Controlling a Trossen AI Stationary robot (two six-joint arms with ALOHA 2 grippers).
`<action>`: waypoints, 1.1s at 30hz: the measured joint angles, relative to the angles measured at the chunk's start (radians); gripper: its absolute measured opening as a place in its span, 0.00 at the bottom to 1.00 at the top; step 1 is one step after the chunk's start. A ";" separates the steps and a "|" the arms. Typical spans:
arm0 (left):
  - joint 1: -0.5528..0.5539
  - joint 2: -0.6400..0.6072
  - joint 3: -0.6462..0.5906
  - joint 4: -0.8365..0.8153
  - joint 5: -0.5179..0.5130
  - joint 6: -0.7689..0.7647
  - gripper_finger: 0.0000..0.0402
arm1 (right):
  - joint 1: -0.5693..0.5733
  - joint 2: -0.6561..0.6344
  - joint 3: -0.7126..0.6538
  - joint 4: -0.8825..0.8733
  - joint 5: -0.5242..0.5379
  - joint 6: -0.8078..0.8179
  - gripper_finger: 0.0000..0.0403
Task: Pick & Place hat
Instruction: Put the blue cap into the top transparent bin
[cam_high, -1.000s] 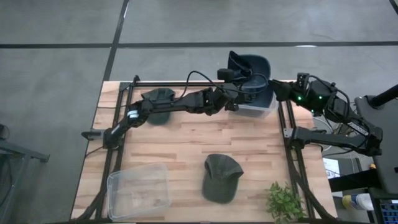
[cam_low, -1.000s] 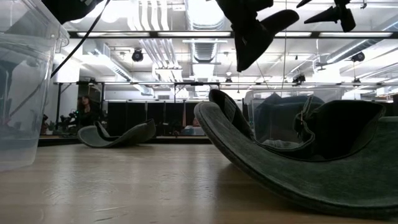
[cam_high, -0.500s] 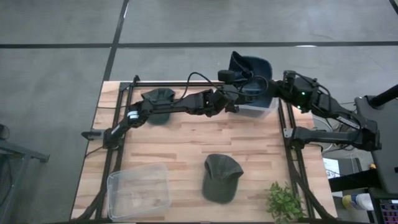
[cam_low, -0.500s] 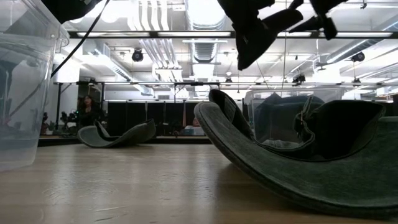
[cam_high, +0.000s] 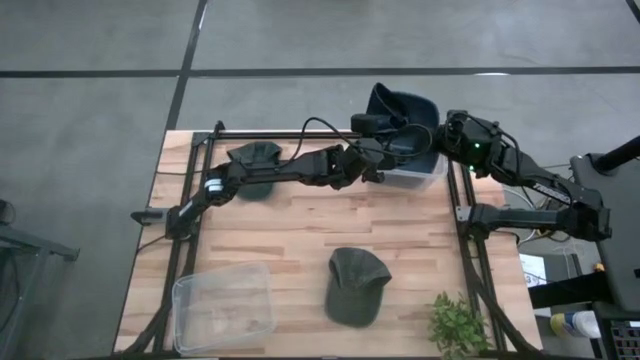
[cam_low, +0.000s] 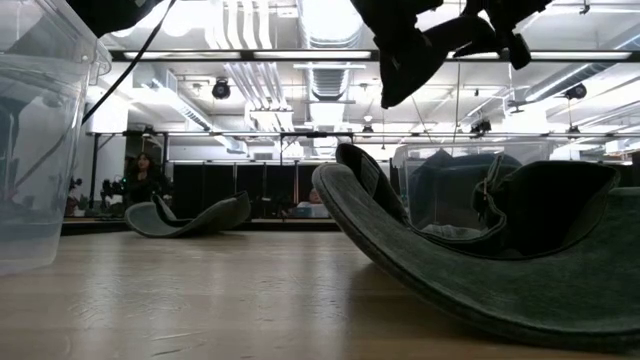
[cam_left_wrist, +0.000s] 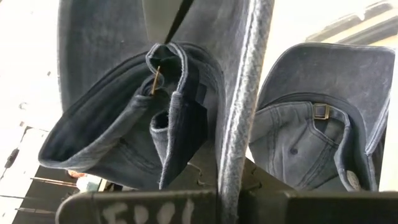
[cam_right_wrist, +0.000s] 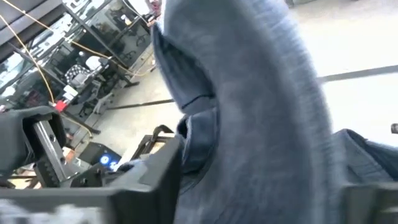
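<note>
Denim-blue cloth fills both wrist views: the left tool (cam_high: 372, 122), fingers pressed together on the brim, holds a blue hat (cam_high: 392, 101) above the clear bin (cam_high: 412, 166) at the table's far right corner. The right tool (cam_high: 450, 132) sits close against the same hat; its fingers are partway apart, and I cannot tell whether they grip anything.

The likely trouble is the handover: with the brim pinched by 1 tool and the other crowding in, the hat may drape over the bin wall or snag and come back out when the left arm pulls away. The 2 arms are also close enough to knock each other.

Count: at least 2 blue hats at the bin, 1 already inside; 2 green hats on the wooden table (cam_high: 290, 225), one mid-near-edge (cam_high: 355, 285), one at the far left (cam_high: 252, 167); 2 clear bins, the second (cam_high: 224, 306) at the near left corner; 1 plant (cam_high: 457, 325).
</note>
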 joint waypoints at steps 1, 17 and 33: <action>0.000 0.000 0.000 -0.001 0.000 -0.001 0.00 | -0.003 -0.004 0.000 0.001 0.000 -0.010 0.37; 0.000 0.000 0.000 -0.001 0.005 -0.046 0.02 | -0.005 -0.039 0.000 0.003 -0.006 -0.079 0.03; 0.000 0.000 0.000 -0.001 -0.006 -0.078 0.02 | -0.010 -0.038 0.000 0.002 0.002 -0.083 0.02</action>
